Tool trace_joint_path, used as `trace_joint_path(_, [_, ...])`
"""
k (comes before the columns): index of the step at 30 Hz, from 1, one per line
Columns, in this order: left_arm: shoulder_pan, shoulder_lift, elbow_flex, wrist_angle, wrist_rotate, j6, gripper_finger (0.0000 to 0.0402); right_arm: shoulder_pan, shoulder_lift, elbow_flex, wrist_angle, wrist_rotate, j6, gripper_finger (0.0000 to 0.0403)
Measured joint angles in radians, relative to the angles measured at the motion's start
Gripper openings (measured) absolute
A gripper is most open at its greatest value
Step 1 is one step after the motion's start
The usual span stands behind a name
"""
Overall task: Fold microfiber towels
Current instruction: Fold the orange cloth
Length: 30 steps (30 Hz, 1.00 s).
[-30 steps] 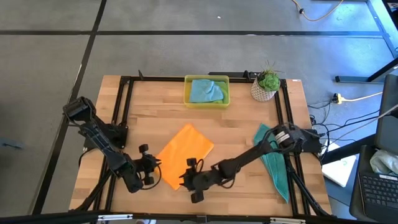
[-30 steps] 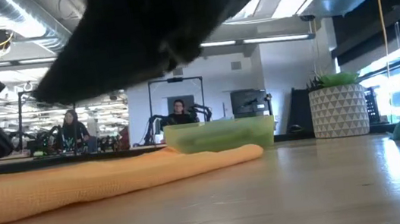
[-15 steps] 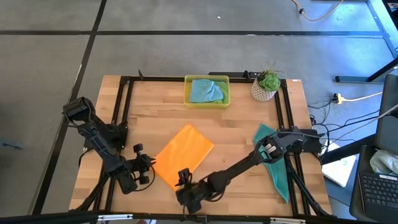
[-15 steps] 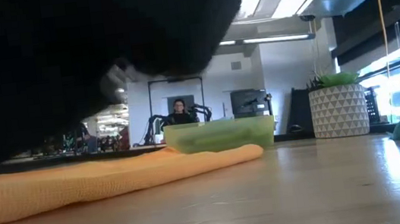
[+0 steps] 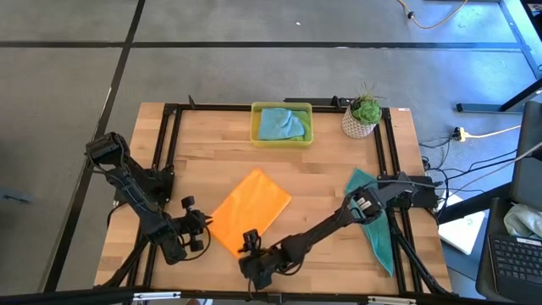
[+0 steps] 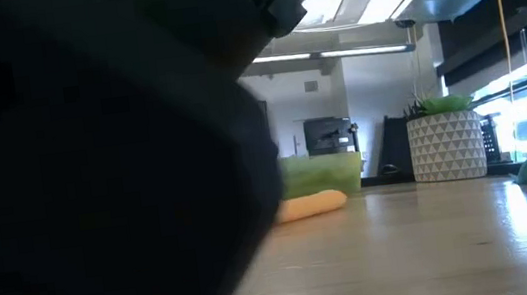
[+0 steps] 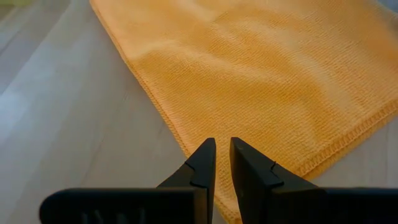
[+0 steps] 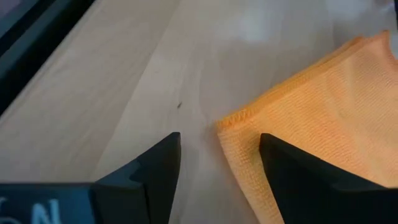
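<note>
Folded orange microfiber towel [image 5: 250,209] lies flat mid-worktop [image 5: 322,169]. Right gripper [image 8: 219,163] spread open at its near corner, empty. Left gripper [image 7: 222,163] almost closed beside its edge, holding nothing.

Folded towel [image 5: 250,208] mid-table, flat. Left gripper [image 5: 201,229] just left of it, right gripper [image 5: 251,252] at its near corner. Tray [image 5: 281,140] at far edge holds second towel [image 5: 279,124]; plant pot [image 5: 361,120] right of tray. Third towel [image 5: 375,222] along right edge.
</note>
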Motion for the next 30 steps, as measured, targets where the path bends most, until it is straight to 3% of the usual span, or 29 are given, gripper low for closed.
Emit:
trace_joint_path(9, [0.0,0.0,0.0,0.016,-0.014,0.0,0.0041,-0.041,0.004,-0.002,0.038,0.01,0.02,0.0219])
trace_joint_path(15, [0.0,0.0,0.0,0.021,-0.015,0.0,0.0041,-0.04,0.004,-0.002,0.027,0.011,0.06,0.0195])
trace_joint_path(20, [0.0,0.0,0.0,0.021,-0.016,0.0,0.0041,-0.036,0.004,-0.002,0.021,0.01,0.058,0.014])
trace_joint_path(27, [-0.004,0.0,0.0,0.036,0.016,0.063,0.0041,-0.027,0.004,-0.002,-0.005,0.01,0.058,0.0015])
trace_joint_path(30, [-0.013,0.0,0.002,0.047,0.009,0.112,0.0041,-0.021,0.004,0.012,-0.037,0.01,0.058,0.0014])
